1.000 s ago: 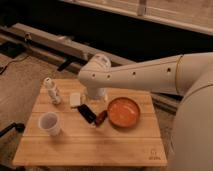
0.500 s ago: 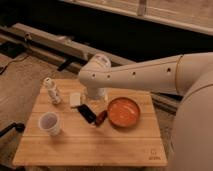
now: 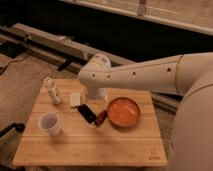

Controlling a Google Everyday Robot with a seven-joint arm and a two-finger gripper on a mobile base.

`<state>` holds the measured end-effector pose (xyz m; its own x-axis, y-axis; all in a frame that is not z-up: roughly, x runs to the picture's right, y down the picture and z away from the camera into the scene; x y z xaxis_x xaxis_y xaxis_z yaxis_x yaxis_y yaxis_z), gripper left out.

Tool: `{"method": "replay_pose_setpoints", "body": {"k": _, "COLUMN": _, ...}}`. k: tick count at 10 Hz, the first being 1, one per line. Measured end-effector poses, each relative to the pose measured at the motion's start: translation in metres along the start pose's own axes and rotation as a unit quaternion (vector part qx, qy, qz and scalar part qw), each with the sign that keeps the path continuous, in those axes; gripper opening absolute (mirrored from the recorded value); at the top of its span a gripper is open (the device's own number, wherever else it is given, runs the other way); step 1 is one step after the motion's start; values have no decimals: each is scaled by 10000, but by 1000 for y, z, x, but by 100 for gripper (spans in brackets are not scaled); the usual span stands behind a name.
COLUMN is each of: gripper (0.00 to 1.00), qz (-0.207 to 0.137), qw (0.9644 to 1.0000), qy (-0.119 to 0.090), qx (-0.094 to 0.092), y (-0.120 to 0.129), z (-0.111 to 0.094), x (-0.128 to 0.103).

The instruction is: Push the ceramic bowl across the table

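Approach step: we see the gripper (image 3: 96, 102), its aperture impossible to tell, well above the light bamboo-wood counter (image 3: 100, 145), just beside the round, glossy orange-red ceramic bowl (image 3: 123, 112) at centre-right; next, we judge, contact and a steady level push.

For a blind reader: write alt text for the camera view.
The gripper hangs well above the table, just left of the orange-red ceramic bowl, on a white arm reaching from the right. A paper cup stands at far left.
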<state>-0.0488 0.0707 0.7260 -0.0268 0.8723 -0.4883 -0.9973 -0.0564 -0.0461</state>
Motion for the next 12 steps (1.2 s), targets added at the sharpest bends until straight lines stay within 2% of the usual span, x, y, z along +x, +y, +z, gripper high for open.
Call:
{"method": "replay_pose_setpoints", "body": {"k": 4, "gripper": 67, "qz": 1, "qw": 10000, "qy": 1, "qx": 1, "y": 0, "z": 0, "x": 0}}
{"method": "replay_pose_setpoints", "body": {"k": 6, "gripper": 67, "qz": 185, "qw": 9998, "qy": 28, "qx": 84, "y": -10, "z": 4, "x": -2}}
{"method": "replay_pose_setpoints", "body": {"k": 7, "gripper": 67, "qz": 300, "qw": 9995, "qy": 38, "qx": 127, "y": -22, "z": 6, "x": -3}}
{"method": "replay_pose_setpoints", "body": {"k": 9, "gripper": 67, "qz": 708, "qw": 9972, "qy": 134, "qx": 221, "y": -65, "z": 14, "x": -1}}
{"method": "replay_pose_setpoints", "body": {"k": 12, "gripper": 67, "qz": 1215, "qw": 9913, "qy": 352, "qx": 365, "y": -126, "z": 40, "x": -3}}
